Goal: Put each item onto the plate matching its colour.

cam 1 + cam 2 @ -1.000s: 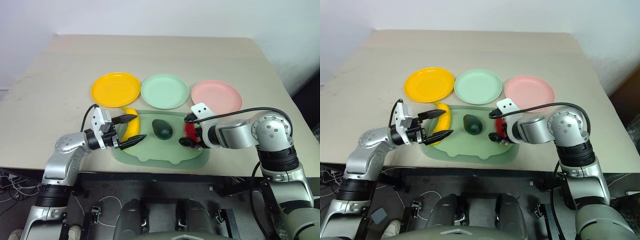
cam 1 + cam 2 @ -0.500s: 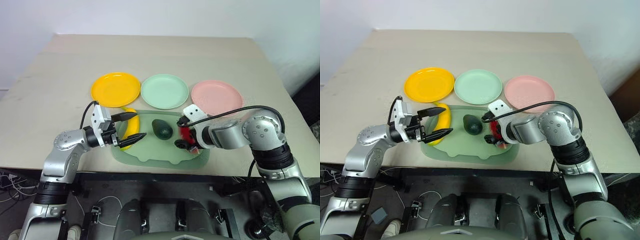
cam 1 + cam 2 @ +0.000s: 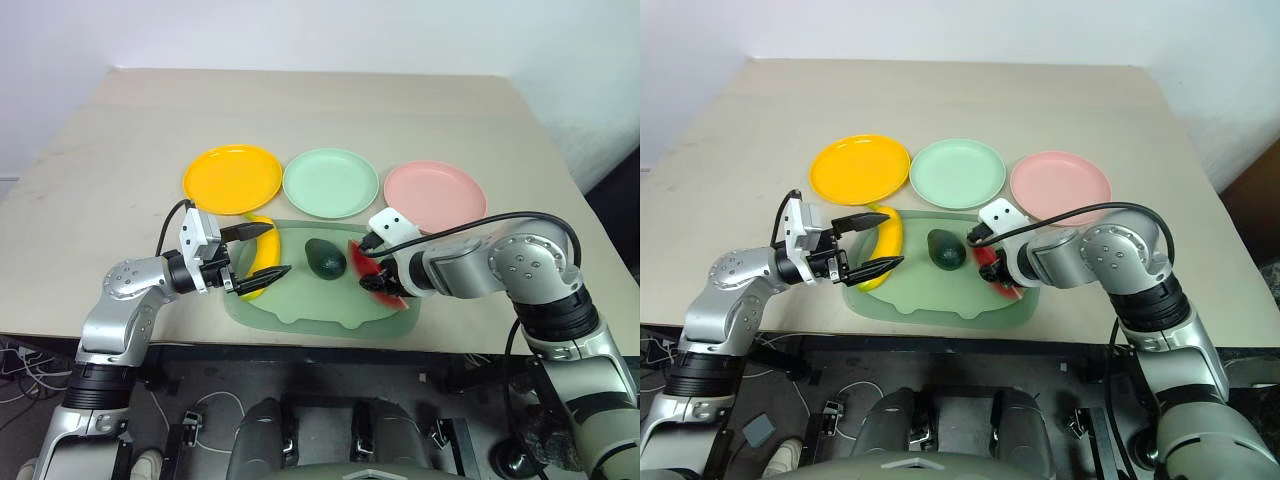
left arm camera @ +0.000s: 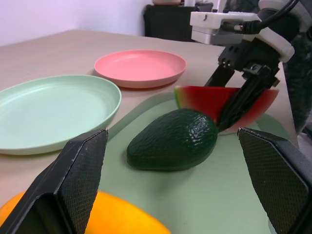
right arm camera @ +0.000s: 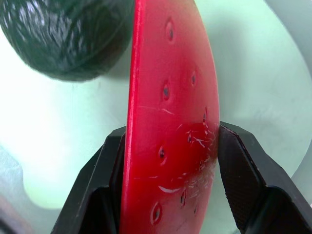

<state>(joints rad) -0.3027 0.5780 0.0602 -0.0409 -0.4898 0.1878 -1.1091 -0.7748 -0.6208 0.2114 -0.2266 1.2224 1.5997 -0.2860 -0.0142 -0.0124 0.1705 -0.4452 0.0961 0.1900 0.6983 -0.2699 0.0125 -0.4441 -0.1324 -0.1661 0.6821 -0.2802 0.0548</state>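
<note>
the right gripper (image 3: 375, 272) is clamped on the watermelon wedge (image 3: 374, 277), one black finger pressed to each flat red face (the wrist view shows the seeded flesh squeezed between the two pads), and the wedge sits over the right end of the pale green tray (image 3: 300, 305). just to this gripper's left on the tray lies the dark green avocado (image 3: 325, 258), close beside the wedge; whether the two touch cannot be told. beyond the gripper, on the table (image 3: 120, 140) and apart from it, is the pink plate (image 3: 435, 190), bare. the left gripper (image 3: 258, 258) hangs with its fingers spread wide and nothing between them, pointing level across the tray toward the avocado, and the yellow banana (image 3: 266, 258) lies under and between those fingers at the tray's left edge. ahead and to the outer side of this gripper is the yellow-orange plate (image 3: 232, 179); the mint green plate (image 3: 331, 182) stands between the other two plates, beyond the avocado. all three plates are bare.
</note>
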